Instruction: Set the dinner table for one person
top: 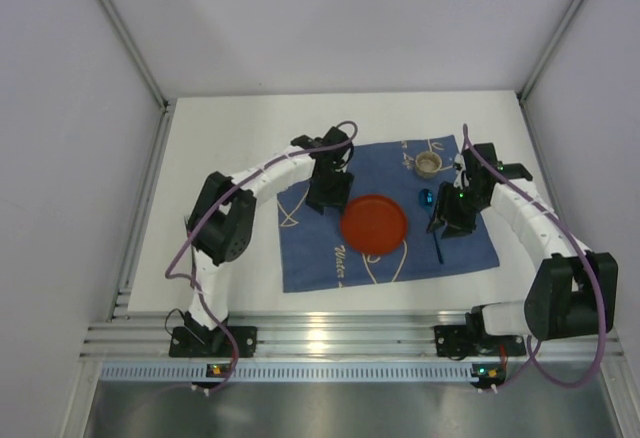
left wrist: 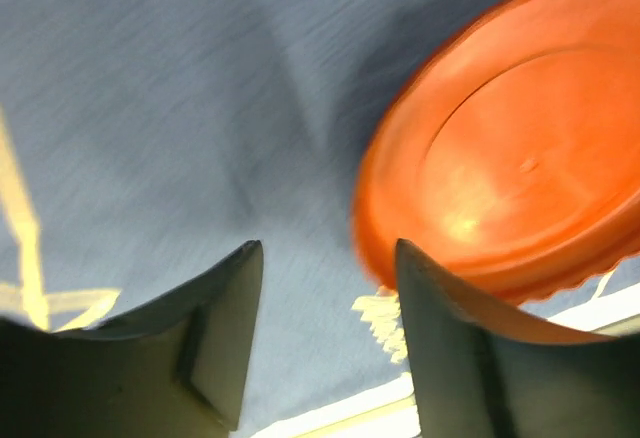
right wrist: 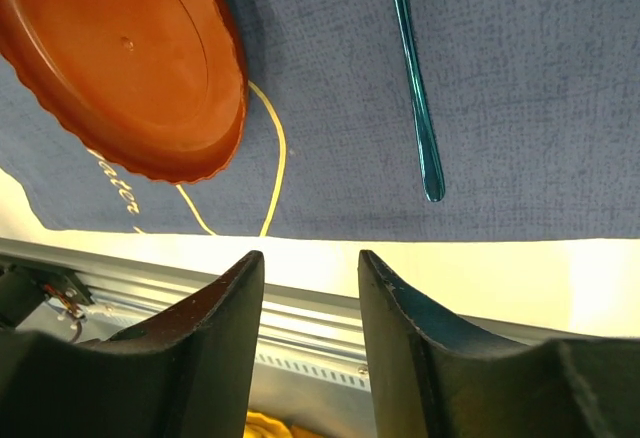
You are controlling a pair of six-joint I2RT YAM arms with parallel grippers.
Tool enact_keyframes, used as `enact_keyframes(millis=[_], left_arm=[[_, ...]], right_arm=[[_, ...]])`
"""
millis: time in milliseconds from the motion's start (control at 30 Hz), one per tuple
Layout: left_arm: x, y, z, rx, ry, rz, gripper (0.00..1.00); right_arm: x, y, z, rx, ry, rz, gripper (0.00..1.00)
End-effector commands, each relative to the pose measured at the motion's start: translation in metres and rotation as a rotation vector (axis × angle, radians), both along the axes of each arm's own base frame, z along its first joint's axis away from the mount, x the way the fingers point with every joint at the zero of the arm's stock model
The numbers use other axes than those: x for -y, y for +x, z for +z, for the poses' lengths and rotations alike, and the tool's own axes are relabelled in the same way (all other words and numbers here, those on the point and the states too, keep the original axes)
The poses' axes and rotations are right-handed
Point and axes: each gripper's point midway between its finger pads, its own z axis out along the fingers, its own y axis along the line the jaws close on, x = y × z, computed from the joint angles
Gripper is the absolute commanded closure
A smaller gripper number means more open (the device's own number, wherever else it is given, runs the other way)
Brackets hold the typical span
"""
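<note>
The white dinner table [top: 230, 138] carries a blue cloth [top: 310, 258] with pale line drawings. An orange plate [top: 374, 223] lies on the cloth's middle. A teal spoon [top: 436, 243] lies on the cloth to the plate's right. My left gripper [top: 328, 198] hangs just left of the plate, open and empty. In the left wrist view the plate [left wrist: 520, 168] is beside the right fingertip and the gripper [left wrist: 328, 258] is over the cloth [left wrist: 180, 108]. My right gripper [top: 445, 220] is over the spoon, open and empty. In the right wrist view [right wrist: 310, 258] the spoon handle [right wrist: 415, 88] and plate [right wrist: 120, 58] lie on the cloth.
A small pale cup [top: 429, 163] stands at the cloth's back right corner. A ribbed silver rail [top: 330, 338] runs along the table's near edge and also shows in the right wrist view [right wrist: 300, 328]. Grey walls close in the left, right and back.
</note>
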Motion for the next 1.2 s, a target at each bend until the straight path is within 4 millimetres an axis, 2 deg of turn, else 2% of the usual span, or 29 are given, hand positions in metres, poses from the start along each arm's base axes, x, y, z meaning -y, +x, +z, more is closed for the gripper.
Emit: enact_keyframes(millis=[0, 33, 67, 100, 133, 167, 200, 233, 267, 300, 333, 367, 433, 467, 667, 800, 933, 1167], left_arm=[[-0.037, 0.000, 0.058, 0.108, 0.047, 0.088, 0.37], [-0.058, 0.002, 0.056, 0.136, 0.122, 0.131, 0.37], [-0.076, 0.000, 0.068, 0.149, 0.139, 0.162, 0.37], [-0.090, 0.000, 0.071, 0.156, 0.164, 0.195, 0.37], [-0.111, -0.007, 0.064, 0.143, 0.216, 0.227, 0.37], [-0.137, -0.004, 0.074, 0.152, 0.213, 0.300, 0.37], [-0.157, -0.008, 0.073, 0.132, 0.230, 0.369, 0.37], [-0.180, -0.020, 0.062, 0.082, 0.256, 0.431, 0.36], [-0.220, -0.019, 0.066, 0.063, 0.251, 0.574, 0.36], [-0.240, -0.026, 0.062, 0.031, 0.247, 0.671, 0.35], [-0.258, -0.042, 0.047, -0.030, 0.251, 0.734, 0.35], [-0.283, -0.047, 0.050, -0.044, 0.198, 0.845, 0.35], [-0.303, -0.059, 0.042, -0.068, 0.180, 0.920, 0.36], [-0.318, -0.063, 0.044, -0.062, 0.182, 0.968, 0.36], [-0.366, -0.077, 0.034, -0.074, 0.279, 0.963, 0.36], [-0.386, -0.085, 0.021, -0.099, 0.309, 0.953, 0.36], [-0.395, -0.082, 0.012, -0.127, 0.297, 0.967, 0.38], [-0.393, -0.078, -0.015, -0.183, 0.277, 0.952, 0.40]], right_arm=[[-0.002, -0.002, 0.011, 0.040, 0.010, 0.020, 0.56], [-0.002, -0.002, 0.011, 0.040, 0.014, 0.022, 0.56], [-0.003, -0.002, 0.011, 0.041, 0.018, 0.026, 0.55], [-0.004, -0.003, 0.012, 0.042, 0.025, 0.030, 0.55], [-0.005, -0.002, 0.013, 0.044, 0.030, 0.030, 0.55], [-0.005, -0.002, 0.013, 0.047, 0.033, 0.032, 0.55], [-0.006, -0.002, 0.014, 0.051, 0.036, 0.039, 0.55], [-0.006, -0.001, 0.015, 0.055, 0.037, 0.039, 0.55], [-0.007, -0.002, 0.015, 0.053, 0.040, 0.043, 0.55], [-0.008, -0.002, 0.015, 0.054, 0.039, 0.046, 0.55], [-0.008, -0.002, 0.015, 0.055, 0.040, 0.046, 0.55], [-0.008, -0.002, 0.016, 0.061, 0.042, 0.050, 0.55], [-0.010, -0.004, 0.013, 0.058, 0.047, 0.047, 0.54], [-0.010, -0.005, 0.014, 0.061, 0.051, 0.043, 0.54], [-0.012, -0.015, 0.009, 0.050, 0.070, 0.040, 0.54], [-0.011, -0.021, 0.005, 0.041, 0.064, 0.056, 0.54], [-0.011, -0.021, 0.005, 0.036, 0.065, 0.061, 0.54], [-0.011, -0.020, 0.004, 0.027, 0.061, 0.064, 0.54]])
